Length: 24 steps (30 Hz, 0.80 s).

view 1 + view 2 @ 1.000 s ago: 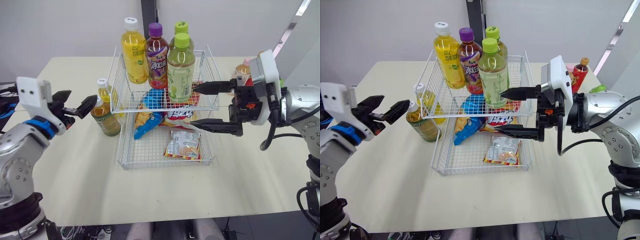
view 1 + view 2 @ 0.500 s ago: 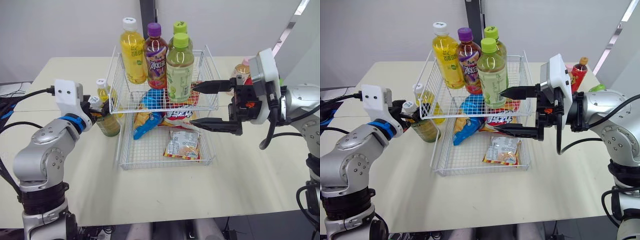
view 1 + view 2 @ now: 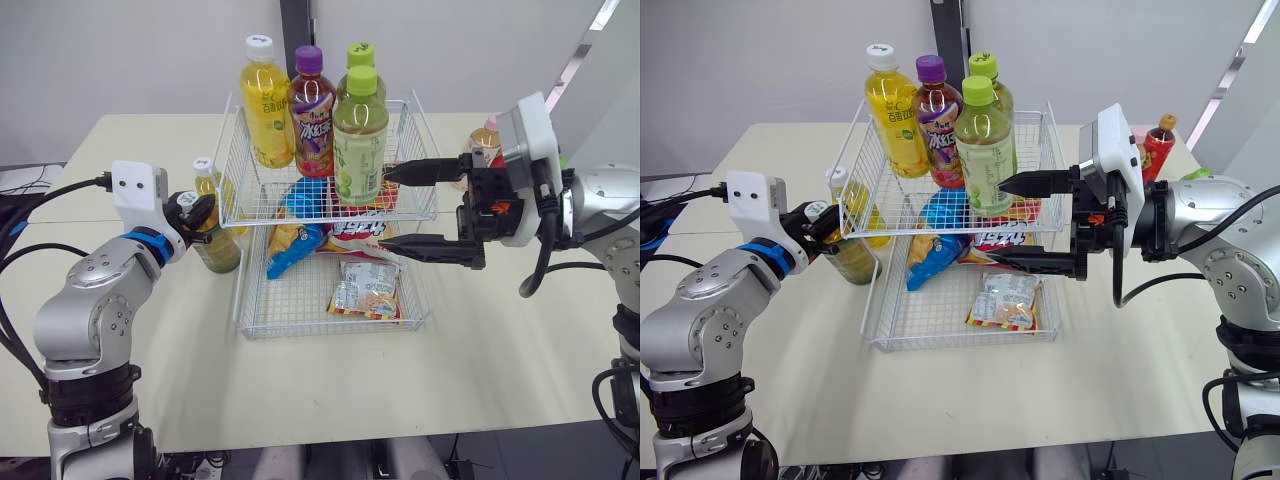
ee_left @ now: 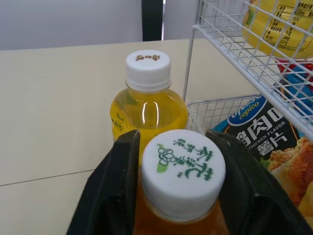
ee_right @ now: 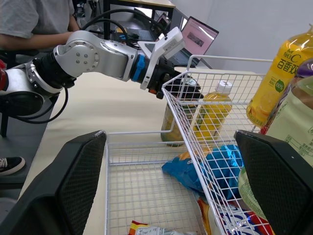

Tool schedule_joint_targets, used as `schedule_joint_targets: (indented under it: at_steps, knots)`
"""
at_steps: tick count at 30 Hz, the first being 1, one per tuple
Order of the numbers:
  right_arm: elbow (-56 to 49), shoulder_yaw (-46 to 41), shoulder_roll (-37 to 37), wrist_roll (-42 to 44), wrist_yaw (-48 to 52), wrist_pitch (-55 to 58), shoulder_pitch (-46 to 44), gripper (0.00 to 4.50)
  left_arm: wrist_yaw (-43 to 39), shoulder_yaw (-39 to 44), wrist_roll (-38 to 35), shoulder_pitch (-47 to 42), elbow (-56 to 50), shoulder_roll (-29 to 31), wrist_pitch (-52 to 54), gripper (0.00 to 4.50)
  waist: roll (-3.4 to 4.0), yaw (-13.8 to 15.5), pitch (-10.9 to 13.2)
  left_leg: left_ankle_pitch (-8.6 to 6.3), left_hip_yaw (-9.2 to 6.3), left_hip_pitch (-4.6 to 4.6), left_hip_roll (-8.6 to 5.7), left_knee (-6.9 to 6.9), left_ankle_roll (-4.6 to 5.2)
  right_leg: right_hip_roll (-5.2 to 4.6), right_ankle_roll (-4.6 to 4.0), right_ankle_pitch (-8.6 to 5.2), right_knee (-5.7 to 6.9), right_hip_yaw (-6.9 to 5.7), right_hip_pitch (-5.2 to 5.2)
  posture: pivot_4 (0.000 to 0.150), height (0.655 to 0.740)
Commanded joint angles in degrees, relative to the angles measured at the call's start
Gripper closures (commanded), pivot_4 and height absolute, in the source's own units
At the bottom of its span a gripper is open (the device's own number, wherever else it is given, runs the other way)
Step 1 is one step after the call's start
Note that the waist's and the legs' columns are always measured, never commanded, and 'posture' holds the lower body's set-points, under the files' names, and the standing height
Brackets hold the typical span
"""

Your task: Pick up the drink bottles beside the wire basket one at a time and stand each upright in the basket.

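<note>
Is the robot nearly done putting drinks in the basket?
Done: a yellow bottle, a purple bottle and two green bottles stand upright in the wire basket. In hand: the left gripper has its jaws shut on the cap of a tea bottle beside the basket. Left: that one, the small yellow bottle behind it, plus a red bottle and a pink-capped bottle on the other side. The right gripper is open.

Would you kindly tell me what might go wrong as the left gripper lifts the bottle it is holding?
1. The left gripper grips the tea bottle only around its white cap; the body may swing or slip when lifted.
2. The small yellow bottle stands right behind it and the basket is close beside it; a swing may knock either.
3. The right gripper hangs open beside the green bottle, crowding the drop-off.
</note>
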Motion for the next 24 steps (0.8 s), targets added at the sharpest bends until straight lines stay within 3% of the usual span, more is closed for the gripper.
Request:
schedule_joint_targets:
  at_steps: [1,4,12,17,20,24]
  knots:
    - [-1.7,-1.5,-0.3,0.3,-0.5,-0.2,-0.6,0.00,-0.7,0.9,-0.1,0.8,-1.7,0.9,-0.8,3.12,0.00,0.0,0.0,0.00,0.00,0.00,0.00,0.00,0.00,0.00,0.00,0.00,0.00,0.00,0.00,0.150,0.7359]
    - [-1.9,-1.6,-0.3,0.1,-0.8,-0.2,-0.4,0.00,-1.9,2.8,-1.6,2.0,-3.9,1.7,-0.4,3.12,0.00,-0.1,0.0,0.00,0.00,0.00,0.01,0.00,0.00,-0.01,0.00,0.00,0.00,0.01,0.00,0.150,0.7359]
    - [-1.3,-0.8,-0.1,-2.1,-0.6,-1.5,0.2,0.00,-9.8,14.7,-10.4,1.4,-6.8,15.0,5.5,3.12,-0.02,-0.2,0.0,0.00,-0.03,-0.02,0.13,-0.03,0.00,0.01,-0.01,0.00,-0.01,-0.04,-0.05,0.150,0.7359]
    - [-0.3,0.3,0.6,-3.6,0.2,-2.0,0.3,0.00,-17.8,16.7,-20.2,-10.2,1.3,27.2,12.9,3.12,-0.08,0.1,0.0,0.00,-0.02,-0.03,0.07,0.01,0.00,0.16,0.00,-0.01,-0.05,-0.08,-0.02,0.150,0.7359]
    - [0.1,-0.2,0.2,-3.9,1.3,-2.6,1.0,0.00,-22.1,12.9,-23.3,-19.7,7.9,34.1,15.2,3.12,-0.08,0.0,0.0,0.00,0.00,-0.05,0.01,0.01,0.00,0.14,0.02,-0.01,-0.07,-0.07,-0.01,0.150,0.7359]
    - [0.8,-3.9,-2.3,-2.9,4.3,-3.3,3.5,0.00,-24.1,5.5,-24.2,-35.5,17.0,37.4,16.4,3.12,-0.06,0.0,0.0,0.00,0.00,-0.04,0.01,0.00,0.00,0.14,0.04,-0.01,-0.04,-0.09,-0.03,0.150,0.7359]
